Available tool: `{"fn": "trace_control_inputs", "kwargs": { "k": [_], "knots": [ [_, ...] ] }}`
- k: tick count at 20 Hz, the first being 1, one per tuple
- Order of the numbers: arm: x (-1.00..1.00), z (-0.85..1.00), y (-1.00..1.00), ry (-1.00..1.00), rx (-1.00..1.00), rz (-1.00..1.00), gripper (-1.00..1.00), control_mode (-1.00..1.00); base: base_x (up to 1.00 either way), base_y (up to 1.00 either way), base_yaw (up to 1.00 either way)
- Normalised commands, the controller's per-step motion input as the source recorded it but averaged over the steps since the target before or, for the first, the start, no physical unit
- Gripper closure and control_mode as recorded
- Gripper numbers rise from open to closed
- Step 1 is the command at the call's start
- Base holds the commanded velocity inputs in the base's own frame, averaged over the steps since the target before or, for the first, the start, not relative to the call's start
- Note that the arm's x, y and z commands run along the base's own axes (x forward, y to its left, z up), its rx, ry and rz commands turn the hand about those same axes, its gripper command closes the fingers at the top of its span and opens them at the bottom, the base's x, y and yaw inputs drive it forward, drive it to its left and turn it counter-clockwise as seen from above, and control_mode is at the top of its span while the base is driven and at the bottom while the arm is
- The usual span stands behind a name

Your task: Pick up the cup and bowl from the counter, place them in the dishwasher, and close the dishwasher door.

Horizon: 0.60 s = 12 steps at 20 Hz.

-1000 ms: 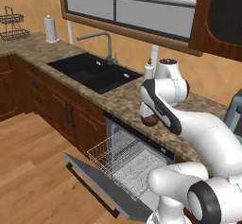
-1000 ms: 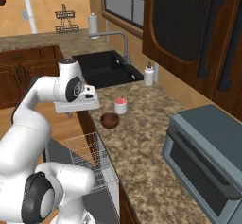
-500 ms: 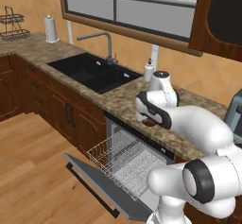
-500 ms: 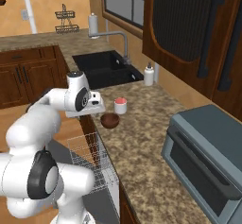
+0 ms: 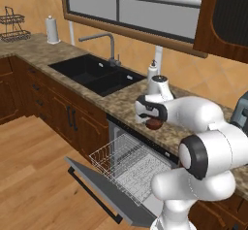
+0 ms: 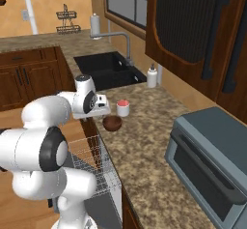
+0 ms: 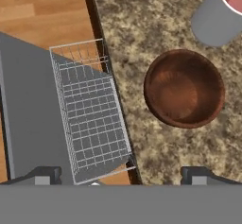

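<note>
The dark reddish-brown bowl (image 7: 184, 88) sits empty on the granite counter (image 7: 137, 29) near its front edge. The white cup (image 7: 220, 12) with its pinkish-red inside stands just beyond it. Both also show in the right base view, the bowl (image 6: 112, 122) and the cup (image 6: 123, 108). My gripper (image 7: 123, 175) is open and hovers over the counter edge, left of the bowl, holding nothing. It hangs beside the bowl (image 5: 154, 123) in the left base view too. The dishwasher door (image 5: 97, 190) lies folded down, with the white wire rack (image 5: 123, 163) pulled out below the gripper (image 6: 96, 111).
A black sink (image 5: 94, 73) with a faucet (image 5: 109, 44) lies left of the bowl. A white soap dispenser (image 6: 152, 76) stands at the wall. A grey toaster oven (image 6: 212, 160) fills the counter's right end. A paper towel roll (image 5: 52, 29) and a wire stand (image 5: 12, 25) are far left.
The arm's elbow has risen and the hand has come down and shifted a little towards the bowl, staying above the counter's front edge. Bowl, cup and dishwasher door have not moved.
</note>
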Motion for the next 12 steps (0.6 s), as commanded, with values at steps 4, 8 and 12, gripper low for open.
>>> {"fn": "trace_control_inputs", "kwargs": {
  "k": [4,8,12],
  "knots": [
    [0.36,-0.28,0.0,0.0,0.0,-0.08,-1.0,-1.0,0.0,0.0,0.0],
    [0.11,-0.33,-0.04,0.0,0.0,-0.07,-1.0,-1.0,0.0,0.0,0.0],
    [0.18,-0.34,-0.16,0.0,0.0,0.0,-1.0,-1.0,0.0,0.0,0.0]
  ]
}}
